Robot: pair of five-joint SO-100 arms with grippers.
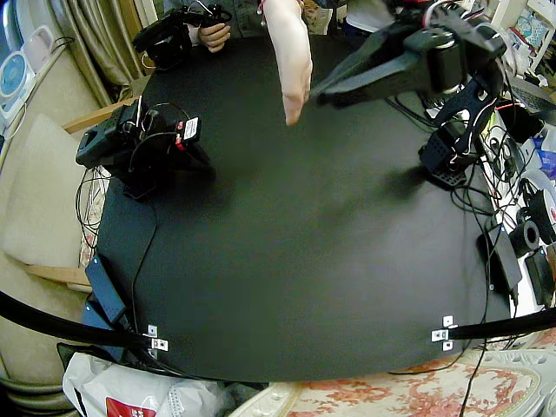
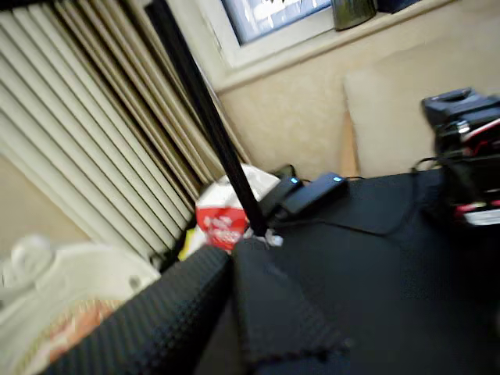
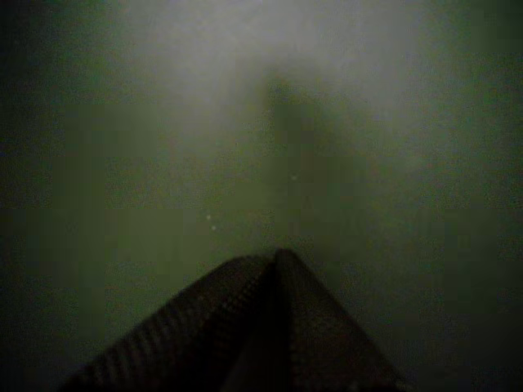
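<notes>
Hand (image 1: pixel 294 61), a person's, hangs fingers-down over the far part of the mat (image 1: pixel 295 261), just beside the left gripper (image 1: pixel 315 93); whether the 2 touch I cannot tell.

By size:
- The black mat covers the table.
- Left arm (image 1: pixel 434 61) lies stretched out above the mat, pointing at the hand. In a wrist view the left gripper (image 2: pixel 234 250) has its fingers together with nothing between them.
- Right arm (image 1: pixel 139 143) sits folded at the mat's edge, well apart from the hand. In a wrist view the right gripper (image 3: pixel 276 256) also has its fingers pressed together, empty, over a dim, blurred surface.
- A red-and-white bag (image 1: pixel 130 401) lies off the mat's near corner.
- 2 bricks (image 2: pixel 320 191) with cables rest at the mat's edge near the bag.
- 2 white brackets (image 1: pixel 155 337) sit on the near edge, well apart.
</notes>
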